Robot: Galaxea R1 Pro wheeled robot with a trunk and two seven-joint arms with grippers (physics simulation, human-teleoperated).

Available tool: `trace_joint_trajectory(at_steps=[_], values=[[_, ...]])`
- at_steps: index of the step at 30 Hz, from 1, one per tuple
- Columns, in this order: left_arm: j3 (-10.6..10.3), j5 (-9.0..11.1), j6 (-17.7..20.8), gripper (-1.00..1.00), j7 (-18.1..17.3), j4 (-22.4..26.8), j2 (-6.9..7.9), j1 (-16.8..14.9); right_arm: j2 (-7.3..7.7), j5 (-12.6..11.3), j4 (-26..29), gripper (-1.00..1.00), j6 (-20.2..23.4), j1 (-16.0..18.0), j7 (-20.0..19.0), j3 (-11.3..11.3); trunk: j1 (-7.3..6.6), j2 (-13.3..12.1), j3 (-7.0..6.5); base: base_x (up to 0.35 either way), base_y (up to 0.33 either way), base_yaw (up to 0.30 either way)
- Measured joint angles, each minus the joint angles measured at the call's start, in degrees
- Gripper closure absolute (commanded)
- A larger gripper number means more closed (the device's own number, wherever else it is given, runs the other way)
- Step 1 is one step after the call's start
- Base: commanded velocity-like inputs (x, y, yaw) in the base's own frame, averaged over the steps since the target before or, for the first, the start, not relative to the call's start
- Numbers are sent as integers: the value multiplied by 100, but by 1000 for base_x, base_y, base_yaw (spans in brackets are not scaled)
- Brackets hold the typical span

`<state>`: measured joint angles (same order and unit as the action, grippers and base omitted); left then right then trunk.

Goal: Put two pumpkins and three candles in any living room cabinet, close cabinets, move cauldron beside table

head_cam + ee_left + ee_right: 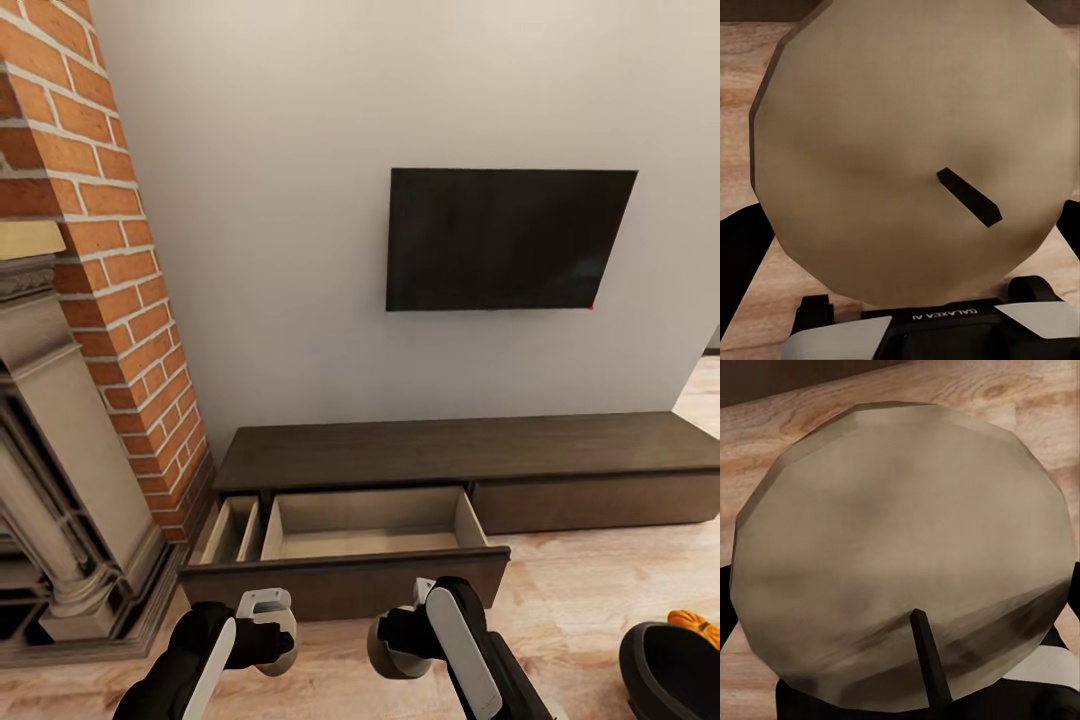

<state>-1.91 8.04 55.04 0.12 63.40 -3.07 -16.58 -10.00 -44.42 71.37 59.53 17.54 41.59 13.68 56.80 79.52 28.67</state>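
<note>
Both my grippers, left [268, 628] and right [405, 640], hang low just short of the cabinet [450, 450], whose drawer [365, 525] stands pulled out ahead of them; the cauldron [665, 670] sits off beyond my right arm with a pumpkin [697, 625] behind its rim. Along my left fingers, a pale round candle [907, 150] with a dark wick fills the clamp. Along my right fingers, another candle [900, 555] sits clenched likewise. Lifting carelessly, I judge either candle could clip the drawer front and slip free.

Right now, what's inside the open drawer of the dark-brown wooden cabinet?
The pulled-out drawer of the long dark-brown wooden cabinet shows bare pale wood; its front wall hides the nearest strip of floor.
</note>
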Motion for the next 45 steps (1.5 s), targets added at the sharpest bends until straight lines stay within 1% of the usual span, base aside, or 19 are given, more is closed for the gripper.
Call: trace_joint_trajectory(at_steps=[3, 5, 6, 7, 8, 9, 19, 24, 28, 33, 39, 45], values=[[-3, 1, 0, 100, 0, 0, 0, 0, 0, 5, 5, 100, -5, 11, 9, -5, -66, -120, -54, 0, 0, 0], [-3, 1, 0, 100, 0, 0, 0, 0, 0, 9, 7, 100, -13, 78, 13, -28, -110, -201, -90, 0, 0, 0], [0, 1, 0, 100, 0, -1, 0, 0, 0, -16, 6, 100, -36, 170, 14, -248, -132, -241, -109, 0, 0, 0], [-1, -1, 0, 100, 0, 0, 0, 0, 2, 90, 5, 100, 38, 188, 18, -405, -154, -281, -126, 0, 0, 0], [-2, 2, 0, 100, 0, 0, 0, 0, 1, 27, 4, 100, 27, 196, 14, -518, -176, -321, -144, 0, 0, 0], [-3, 2, 0, 100, 0, 0, 0, 0, 0, -28, 4, 100, 36, 201, 11, -576, -198, -361, -162, 0, 0, 0], [-1, 2, 0, 100, 0, 0, 0, 0, 0, -18, 10, 100, 36, 202, 1, -608, -418, -762, -341, 0, 0, 0], [-2, 9, 0, 100, 0, 0, 0, 0, 0, -24, 128, 100, 35, 189, -25, -632, -527, -963, -431, 0, 0, 0], [-3, 15, -2, 100, 0, 0, -2, 0, 0, -23, 144, 100, 36, 124, -44, -568, -615, -1124, -503, 0, 0, 0], [1, 35, -2, 100, -26, 0, 9, 0, 0, -23, 136, 100, 36, 123, -60, -563, -725, -1324, -593, 0, 0, 0], [32, 71, 0, 100, -65, 37, 37, 0, 0, -22, 144, 100, 36, 123, -52, -563, -726, -1326, -593, 11, 0, 0], [37, 76, 12, 100, -71, 44, 44, 1, 0, -18, 144, 100, 37, 123, -51, -563, -727, -1326, -593, 179, 0, 0]])
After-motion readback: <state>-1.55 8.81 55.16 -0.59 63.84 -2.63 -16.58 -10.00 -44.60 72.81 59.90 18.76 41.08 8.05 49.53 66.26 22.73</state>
